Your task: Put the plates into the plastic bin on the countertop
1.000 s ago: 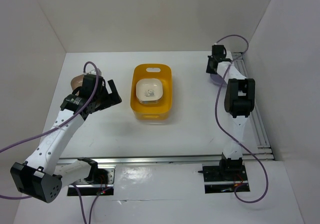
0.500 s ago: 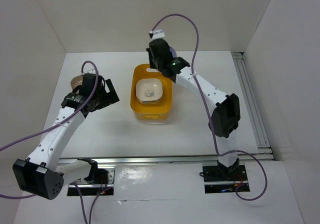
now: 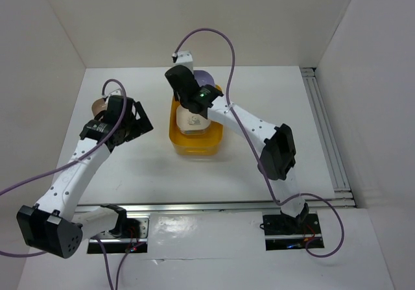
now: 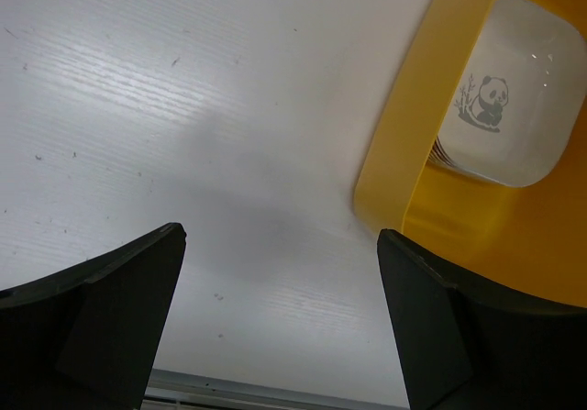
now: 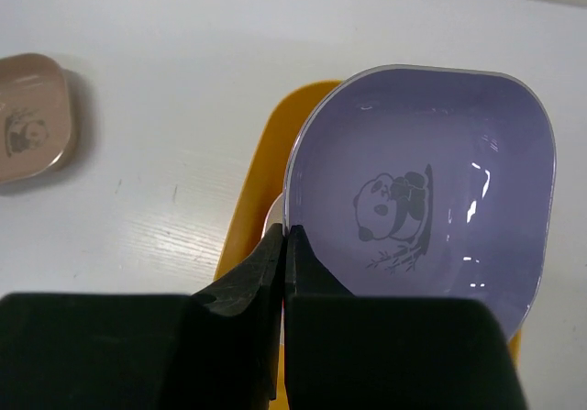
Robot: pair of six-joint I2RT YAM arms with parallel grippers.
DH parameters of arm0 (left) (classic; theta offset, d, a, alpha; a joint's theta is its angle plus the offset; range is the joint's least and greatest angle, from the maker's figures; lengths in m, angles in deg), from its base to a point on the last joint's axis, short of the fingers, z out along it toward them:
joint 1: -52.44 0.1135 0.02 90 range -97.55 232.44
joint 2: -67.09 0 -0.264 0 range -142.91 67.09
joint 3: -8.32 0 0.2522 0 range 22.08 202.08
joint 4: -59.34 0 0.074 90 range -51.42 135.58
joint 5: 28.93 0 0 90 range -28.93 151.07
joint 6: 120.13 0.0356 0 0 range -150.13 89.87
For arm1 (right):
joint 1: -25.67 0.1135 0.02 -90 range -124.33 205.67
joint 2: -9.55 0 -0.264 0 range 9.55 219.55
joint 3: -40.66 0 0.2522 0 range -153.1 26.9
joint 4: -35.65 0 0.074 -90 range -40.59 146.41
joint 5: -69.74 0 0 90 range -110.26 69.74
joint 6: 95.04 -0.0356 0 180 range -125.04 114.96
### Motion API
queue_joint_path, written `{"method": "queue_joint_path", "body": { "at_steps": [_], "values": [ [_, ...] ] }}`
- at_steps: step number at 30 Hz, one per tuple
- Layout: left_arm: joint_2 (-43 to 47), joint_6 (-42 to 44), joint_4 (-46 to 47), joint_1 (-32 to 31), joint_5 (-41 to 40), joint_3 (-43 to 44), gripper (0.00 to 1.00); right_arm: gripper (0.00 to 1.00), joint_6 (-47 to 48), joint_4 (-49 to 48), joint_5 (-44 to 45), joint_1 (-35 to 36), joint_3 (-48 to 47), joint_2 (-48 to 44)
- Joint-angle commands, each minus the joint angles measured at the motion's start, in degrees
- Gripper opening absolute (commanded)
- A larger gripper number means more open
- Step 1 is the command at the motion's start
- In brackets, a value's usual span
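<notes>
My right gripper (image 3: 196, 84) is shut on the rim of a lavender plate (image 3: 207, 79) and holds it above the far end of the yellow-orange plastic bin (image 3: 194, 144). In the right wrist view the fingers (image 5: 289, 245) pinch the left edge of the lavender plate (image 5: 431, 199), over the bin's rim (image 5: 249, 210). A cream plate (image 3: 192, 120) lies on a stack in the bin and shows in the left wrist view (image 4: 504, 107). A taupe plate (image 3: 99, 106) lies on the countertop at the left, also in the right wrist view (image 5: 32, 121). My left gripper (image 3: 137, 121) is open and empty beside it.
A metal rail (image 3: 327, 147) runs along the right edge and another along the near edge (image 3: 214, 205). White walls close in the left, back and right. The bin's wall (image 4: 413, 126) stands just right of my left gripper (image 4: 280, 282).
My right arm has swung from the far right over to the bin, carrying the lavender plate. My left arm has hardly moved.
</notes>
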Motion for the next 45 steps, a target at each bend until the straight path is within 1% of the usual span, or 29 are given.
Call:
{"method": "queue_joint_path", "body": {
  "at_steps": [1, 6, 11, 13, 15, 16, 17, 19, 20, 22, 23, 24, 25, 27, 28, 30, 32, 33, 35, 36, 37, 38, 39, 40, 41, 42, 43, 44, 45],
  "values": [
    [2.87, -1.82, 0.18, 0.29, -3.26, 0.9, 0.99, 0.0, -6.69, 1.81, 2.78, 0.56, -0.4, 1.95],
    [2.26, -1.82, -0.34, 0.81, -2.56, 0.9, 0.99, 0.0, -10.75, 1.9, 2.07, 1.17, 0.21, 3.89],
    [2.35, -1.29, -0.34, 1.34, -2.55, 0.9, 0.99, 0.0, -12.59, 1.9, 2.86, 1.7, 0.74, 6.0],
    [2.87, -1.29, -0.34, 1.34, -2.55, 0.9, 0.99, 0.04, -12.6, 1.9, 2.86, 1.7, 1.35, 6.53],
    [2.87, -1.29, -0.34, 1.34, -2.55, 0.9, 0.99, 0.13, -12.6, 1.9, 2.86, 1.7, 1.97, 6.53],
    [2.87, -0.77, -0.34, 1.34, -2.55, 0.9, 0.99, 0.41, -12.6, 1.38, 2.86, 1.7, 1.97, 6.53],
    [2.87, -0.76, -0.34, 1.34, -2.55, 0.9, 0.99, 0.53, -12.6, 1.37, 2.86, 2.22, 1.97, 6.53],
    [2.87, -0.76, -0.34, 1.87, -2.55, 0.9, 0.99, 0.57, -12.6, 1.89, 2.86, 2.23, 1.36, 6.53],
    [2.87, -0.76, -0.34, 1.87, -2.55, 0.9, 0.99, 0.69, -11.9, 1.9, 3.38, 2.92, 1.36, 6.53],
    [2.87, -1.46, -0.34, 1.87, -2.55, 0.9, 0.99, 0.74, -10.5, 0.33, 4.97, 4.42, 1.36, 5.22],
    [2.87, -1.47, -0.34, 1.87, -2.03, 0.9, 0.99, 0.77, -9.36, -2.56, 4.97, 5.03, 2.92, 4.25],
    [2.87, -2.77, 0.18, 1.87, -2.03, 0.9, 0.99, 0.83, -7.78, -3.8, 6.19, 6.26, 3.64, 2.07],
    [2.87, -2.79, 0.97, 1.87, -2.03, 0.9, 0.99, 0.85, -7.07, -5.64, 7.25, 6.88, 4.34, 0.74],
    [1.47, -3.58, 1.76, 3.7, -1.5, 0.9, 0.99, 0.92, -4.79, -7.5, 10.31, 8.11, 7.49, -3.64],
    [0.6, -4.1, 2.72, 4.32, -1.5, 1.59, 0.99, 0.94, -4.08, -8.99, 11.03, 8.81, 8.64, -5.23],
    [-3.18, -4.1, 3.26, 5.91, -1.5, 4.14, 0.99, 1.0, -0.32, -11.89, 10.87, 9.34, 14.61, -10.49],
    [-6.78, -4.1, 4.75, 7.05, -1.5, 8.07, 0.99, 1.0, 1.72, -15.22, 9.37, 9.35, 21.35, -13.5],
    [-11.23, -4.1, 4.75, 8.71, -1.5, 9.93, 0.99, 1.0, 2.25, -15.76, 7.62, 9.35, 23.31, -15.95],
    [-16.26, -3.58, 4.75, 10.3, -0.97, 15.73, 0.99, 1.0, 2.87, -16.47, 6.21, 9.35, 27.18, -18.16],
    [-18.98, -3.58, 4.75, 12.22, -0.19, 18.1, 0.99, 1.0, 2.35, -16.47, 6.72, 9.35, 30.85, -20.17],
    [-24.49, -1.92, 4.75, 13.11, 0.43, 20.38, 0.99, 1.0, 1.82, -16.47, 6.73, 9.87, 32.72, -21.41],
    [-27.33, -0.78, 4.75, 13.73, 0.44, 24.84, 0.99, 1.0, 1.29, -16.47, 6.73, 9.87, 34.82, -22.73],
    [-30.32, 0.19, 4.75, 14.26, 0.44, 27.33, 0.99, 1.0, 0.76, -16.99, 7.51, 9.87, 38.85, -24.13],
    [-33.4, 2.55, 4.75, 15.13, 0.44, 29.79, 0.99, 1.0, -0.46, -17.0, 7.52, 10.4, 40.89, -27.45],
    [-39.6, 4.06, 4.75, 15.14, 0.44, 32.25, 0.99, 1.0, -0.47, -18.3, 7.52, 10.4, 42.82, -29.22],
    [-42.89, 5.2, 3.71, 15.66, 0.44, 37.32, 0.99, 1.0, -0.47, -18.32, 7.52, 10.4, 46.06, -30.98],
    [-45.88, 7.82, 3.7, 15.67, 0.44, 39.81, 0.99, 1.0, -1.17, -18.32, 7.52, 11.01, 47.4, -34.39],
    [-51.39, 8.98, 3.7, 16.19, 1.04, 41.66, 0.99, 1.0, -1.17, -18.32, 7.52, 11.02, 48.72, -35.99],
    [-53.97, 9.95, 3.7, 16.72, 1.83, 45.07, 0.99, 1.0, -1.17, -19.1, 7.52, 11.02, 51.17, -37.49]
  ]
}}
